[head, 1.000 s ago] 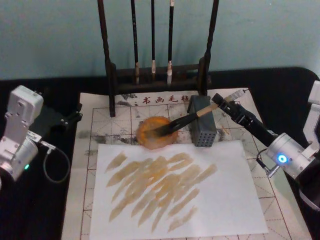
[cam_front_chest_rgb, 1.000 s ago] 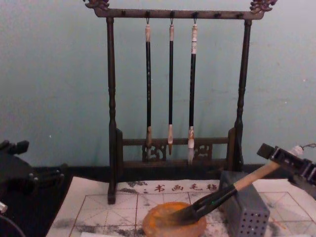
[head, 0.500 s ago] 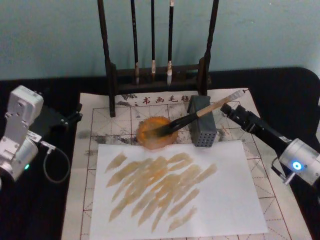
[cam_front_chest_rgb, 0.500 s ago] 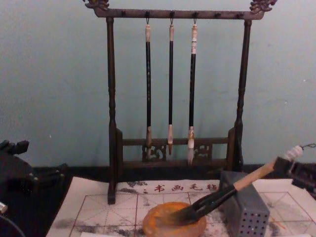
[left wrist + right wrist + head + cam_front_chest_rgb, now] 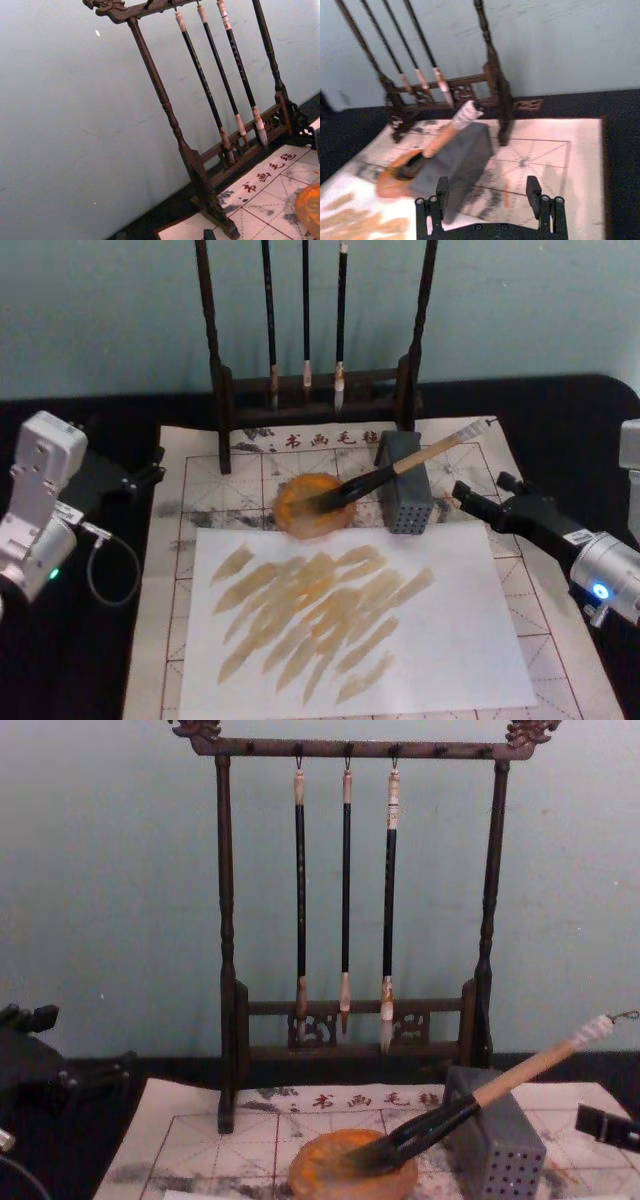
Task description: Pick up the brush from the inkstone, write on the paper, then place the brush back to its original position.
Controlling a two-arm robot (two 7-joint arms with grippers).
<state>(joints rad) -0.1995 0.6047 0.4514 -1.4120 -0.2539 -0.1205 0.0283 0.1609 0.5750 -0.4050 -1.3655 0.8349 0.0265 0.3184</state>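
White arm housings with glowing lights, black claws, grey looping cable [image 5: 105, 565].

Left wrist cam: dark wooden brush rack [image 5: 172, 125] stood tilted against a pale wall, three thin brushes [image 5: 220, 75] hanging. The paper [image 5: 260, 200] with red characters lay at 5 o'clock, the inkstone [image 5: 309, 207] edge at 4.

The right gripper [image 5: 478, 496] is sitting at the right of the head view, low over the bench, its dark fingers [image 5: 441, 192] spread apart and holding nothing. Its forearm is stretching back toward the lower right, a blue light glowing on the white wrist. The left gripper [image 5: 150, 470] is resting at the far left, its white arm folded beside it with a green light showing.
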